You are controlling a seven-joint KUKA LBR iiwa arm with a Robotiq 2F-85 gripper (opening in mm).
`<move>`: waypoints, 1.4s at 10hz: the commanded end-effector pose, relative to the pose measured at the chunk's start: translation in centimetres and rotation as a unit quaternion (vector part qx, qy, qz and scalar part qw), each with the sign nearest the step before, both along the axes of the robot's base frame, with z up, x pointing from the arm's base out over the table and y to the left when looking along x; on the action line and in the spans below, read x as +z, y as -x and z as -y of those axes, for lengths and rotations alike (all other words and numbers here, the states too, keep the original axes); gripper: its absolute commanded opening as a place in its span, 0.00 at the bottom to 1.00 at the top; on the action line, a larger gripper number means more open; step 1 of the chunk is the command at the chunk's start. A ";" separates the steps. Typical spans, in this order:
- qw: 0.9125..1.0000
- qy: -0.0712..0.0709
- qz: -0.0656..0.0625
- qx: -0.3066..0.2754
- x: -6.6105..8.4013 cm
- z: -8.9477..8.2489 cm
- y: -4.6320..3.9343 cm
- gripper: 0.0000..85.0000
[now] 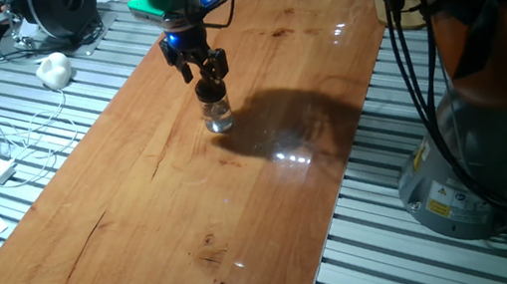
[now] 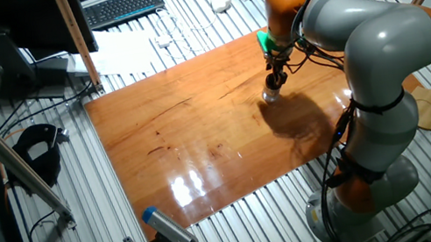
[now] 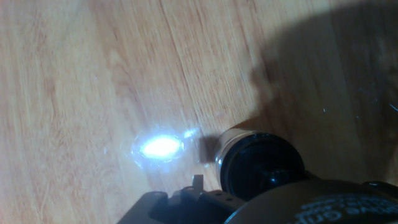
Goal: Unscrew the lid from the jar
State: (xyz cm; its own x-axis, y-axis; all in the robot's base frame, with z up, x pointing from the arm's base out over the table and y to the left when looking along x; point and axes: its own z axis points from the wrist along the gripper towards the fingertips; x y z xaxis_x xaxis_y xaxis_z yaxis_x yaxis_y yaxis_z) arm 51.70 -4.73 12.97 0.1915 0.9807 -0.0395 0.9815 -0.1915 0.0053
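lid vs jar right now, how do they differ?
The lid is black and opaque; the jar is clear glass. The lid sits on top, between the fingers of the gripper; the jar stands below on the table. The lid is shorter than the jar. Both look round and similarly wide.

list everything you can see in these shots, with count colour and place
jar: 1, clear glass, upright on the wooden table, under the end effector
lid: 1, black, on top of the jar
table: 1, glossy brown wood, centre of both fixed views
keyboard: 1, black, beyond the table's far edge in the other fixed view
white lump: 1, white, on the slatted surface left of the table
white adapter with cable: 1, white, on the slats at the left
blue-tipped silver cylinder: 1, silver with a blue tip, near the table's front corner in the other fixed view
arm: 1, grey with orange joints, right of the table
end effector: 1, black, fingers at the lid; whether it grips is unclear
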 end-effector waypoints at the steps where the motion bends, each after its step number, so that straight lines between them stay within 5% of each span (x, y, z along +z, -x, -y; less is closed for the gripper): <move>1: 1.000 0.002 0.000 0.000 -0.1 0.0 0.01 0.80; 8: 1.000 0.002 -0.013 -0.002 0.1 0.1 0.00 0.80; 14: 1.000 0.009 -0.006 -0.002 -0.7 -0.2 0.93 0.80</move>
State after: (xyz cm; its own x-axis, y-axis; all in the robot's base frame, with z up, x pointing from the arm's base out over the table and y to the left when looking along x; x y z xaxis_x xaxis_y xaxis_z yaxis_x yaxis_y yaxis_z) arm 50.77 -4.51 12.23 0.1940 0.9791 -0.0611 0.9809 -0.1945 -0.0029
